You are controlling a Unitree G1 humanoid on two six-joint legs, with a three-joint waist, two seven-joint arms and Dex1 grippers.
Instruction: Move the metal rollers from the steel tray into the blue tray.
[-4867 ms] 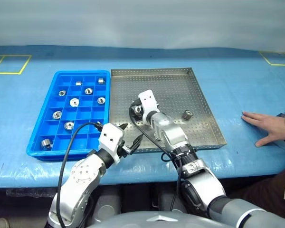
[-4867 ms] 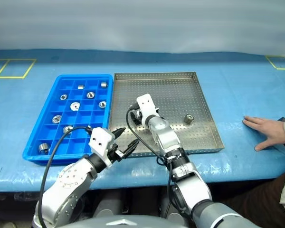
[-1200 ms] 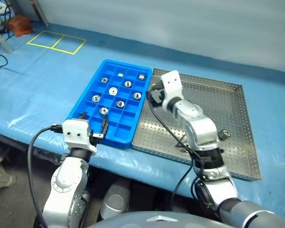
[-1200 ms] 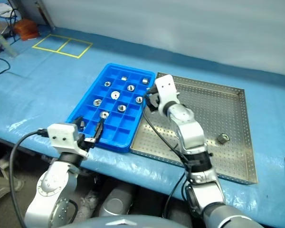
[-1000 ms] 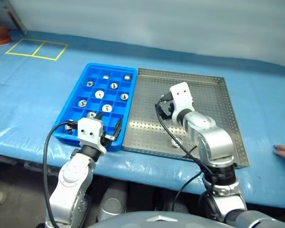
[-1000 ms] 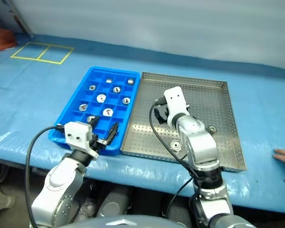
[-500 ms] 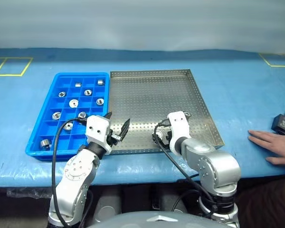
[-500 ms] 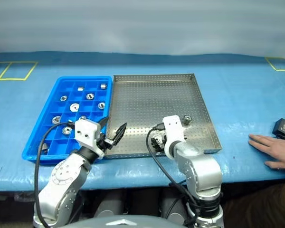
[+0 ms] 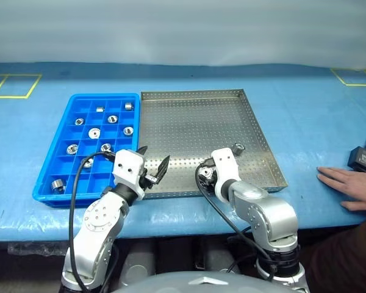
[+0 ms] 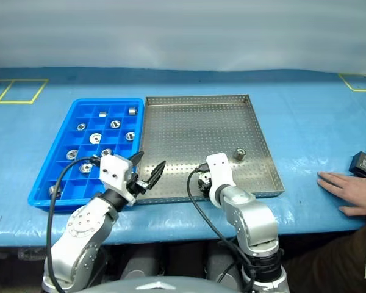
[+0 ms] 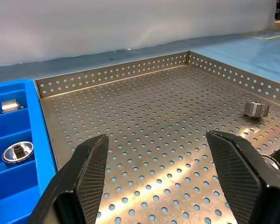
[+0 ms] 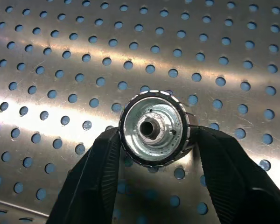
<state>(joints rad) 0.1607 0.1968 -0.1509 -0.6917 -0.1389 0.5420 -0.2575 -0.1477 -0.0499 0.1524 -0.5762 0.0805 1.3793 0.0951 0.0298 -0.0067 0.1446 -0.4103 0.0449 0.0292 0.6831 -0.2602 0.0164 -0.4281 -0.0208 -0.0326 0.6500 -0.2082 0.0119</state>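
The steel tray [image 9: 189, 116] lies in the middle of the blue table, with the blue tray [image 9: 53, 162] touching its left side. Several metal rollers [image 9: 94, 132] sit in the blue tray's compartments. My right gripper [image 12: 154, 136] points down at the steel tray's near edge and is closing on one metal roller [image 12: 154, 127], a finger on each side of it. Another roller [image 9: 238, 147] stands on the tray floor further right. My left gripper [image 9: 152, 160] hovers open and holds nothing, over the steel tray's near left corner.
A person's hand [image 9: 349, 185] rests flat on the table at the far right, beside a black device [image 9: 363, 157]. Yellow tape marks [image 9: 12, 85] lie on the table at the far left and far right. The steel tray's low rim [image 11: 112, 72] bounds its floor.
The view swung from the left back to face the trays. My right gripper moved to the steel tray's near edge and began to close on a roller. The left gripper stayed open.
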